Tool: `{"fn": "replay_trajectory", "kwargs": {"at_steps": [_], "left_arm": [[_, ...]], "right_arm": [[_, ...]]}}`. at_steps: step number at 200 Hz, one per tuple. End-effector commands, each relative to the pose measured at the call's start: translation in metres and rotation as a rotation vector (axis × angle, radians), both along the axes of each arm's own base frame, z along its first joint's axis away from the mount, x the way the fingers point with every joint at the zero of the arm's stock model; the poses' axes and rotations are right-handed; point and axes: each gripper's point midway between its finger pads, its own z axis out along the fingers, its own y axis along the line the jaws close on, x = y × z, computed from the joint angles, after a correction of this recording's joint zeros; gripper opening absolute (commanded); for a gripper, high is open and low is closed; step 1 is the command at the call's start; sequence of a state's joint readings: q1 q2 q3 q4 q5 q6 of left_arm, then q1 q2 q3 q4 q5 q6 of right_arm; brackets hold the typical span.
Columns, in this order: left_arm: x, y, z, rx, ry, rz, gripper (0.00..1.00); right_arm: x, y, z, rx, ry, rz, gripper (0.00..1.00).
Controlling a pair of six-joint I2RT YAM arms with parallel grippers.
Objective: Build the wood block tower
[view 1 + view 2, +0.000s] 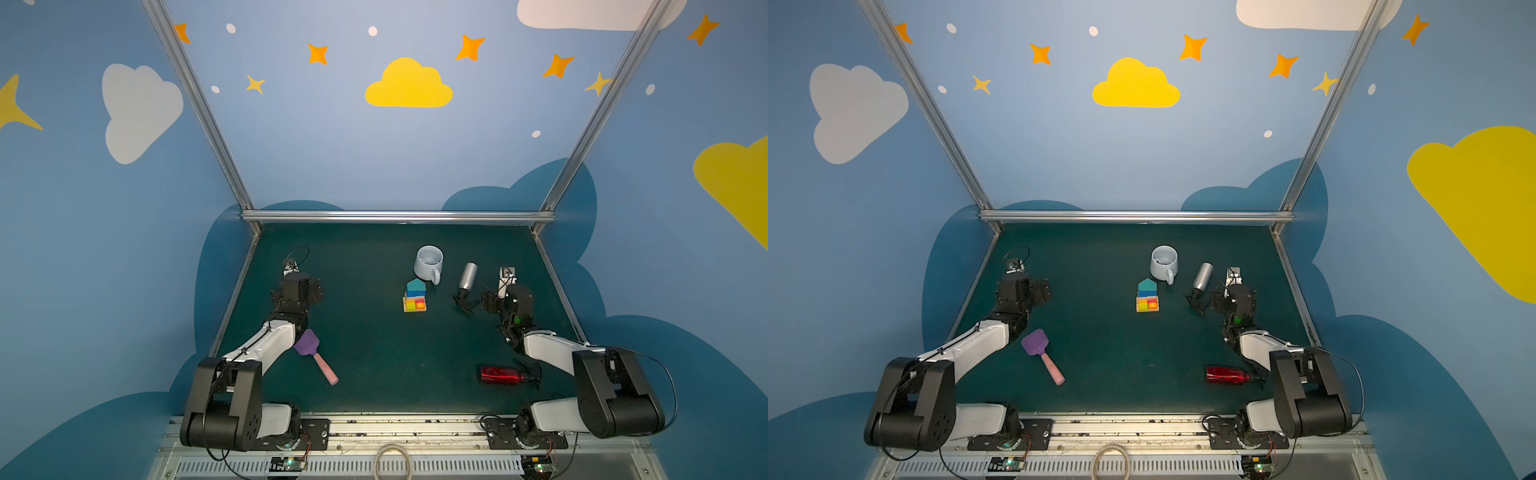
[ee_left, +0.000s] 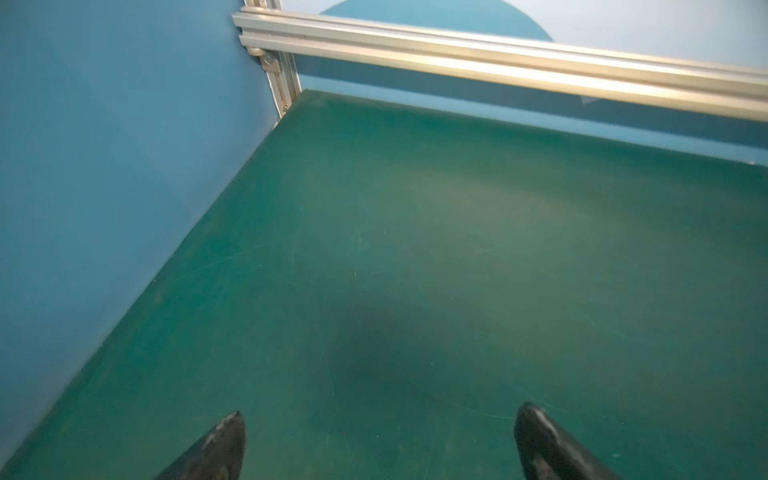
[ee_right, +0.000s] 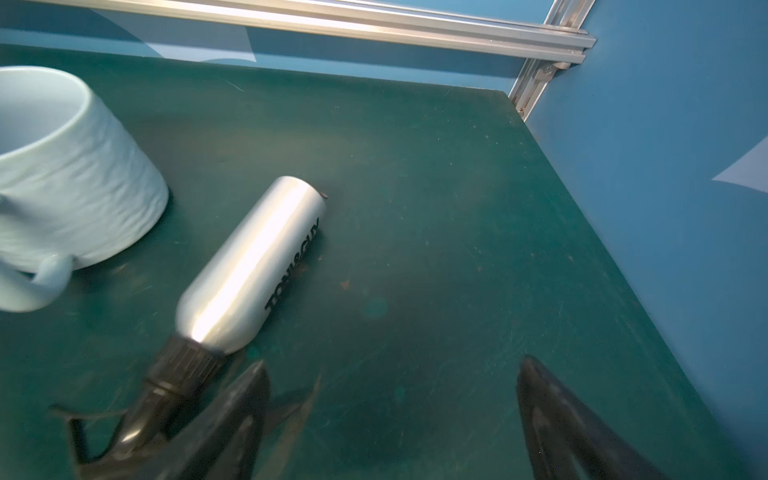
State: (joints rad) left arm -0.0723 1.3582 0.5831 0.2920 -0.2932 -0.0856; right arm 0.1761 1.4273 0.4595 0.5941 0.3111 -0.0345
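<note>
The tower (image 1: 414, 297) (image 1: 1147, 296) stands mid-table in both top views. The wood blocks are stacked compactly: a tan base, then yellow-green, orange and pink pieces, then blue, with the teal peaked piece (image 1: 416, 285) uppermost. My left gripper (image 2: 380, 409) is open over bare green mat near the far left corner, well left of the tower. My right gripper (image 3: 392, 365) is open too, with only mat between its fingers, to the right of the tower. One of its fingers (image 3: 245, 399) sits beside the black trigger head of a silver spray bottle (image 3: 253, 257).
A white mug (image 1: 429, 261) stands just behind the tower, and the silver spray bottle (image 1: 468, 275) lies to its right. A red bottle (image 1: 500, 375) lies front right. A purple spatula (image 1: 308, 343) with a pink handle lies front left. Aluminium rails (image 1: 399, 216) and blue walls bound the mat.
</note>
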Motion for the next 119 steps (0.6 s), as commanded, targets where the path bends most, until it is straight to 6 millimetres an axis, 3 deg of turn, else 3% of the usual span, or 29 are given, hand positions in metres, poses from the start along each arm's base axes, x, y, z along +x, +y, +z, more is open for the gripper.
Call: {"fn": "replay_trajectory", "kwargs": {"at_steps": [1,52,80,119], "left_arm": [[0.010,0.003,0.007,0.018,-0.083,-0.014,0.99],[0.013,-0.008,-0.016,-0.005,-0.074,-0.093,0.99],[0.012,-0.010,-0.023,-0.046,-0.094,-0.124,1.00],[0.009,-0.015,-0.035,-0.097,-0.109,-0.193,0.99]], "right_arm": [[0.007,-0.004,-0.002,-0.007,-0.030,-0.021,0.90],[0.002,-0.011,0.003,0.058,-0.098,-0.027,0.90],[0.005,-0.015,-0.011,0.124,-0.079,0.004,0.91],[0.004,-0.010,-0.010,0.161,-0.083,0.067,0.91]]}}
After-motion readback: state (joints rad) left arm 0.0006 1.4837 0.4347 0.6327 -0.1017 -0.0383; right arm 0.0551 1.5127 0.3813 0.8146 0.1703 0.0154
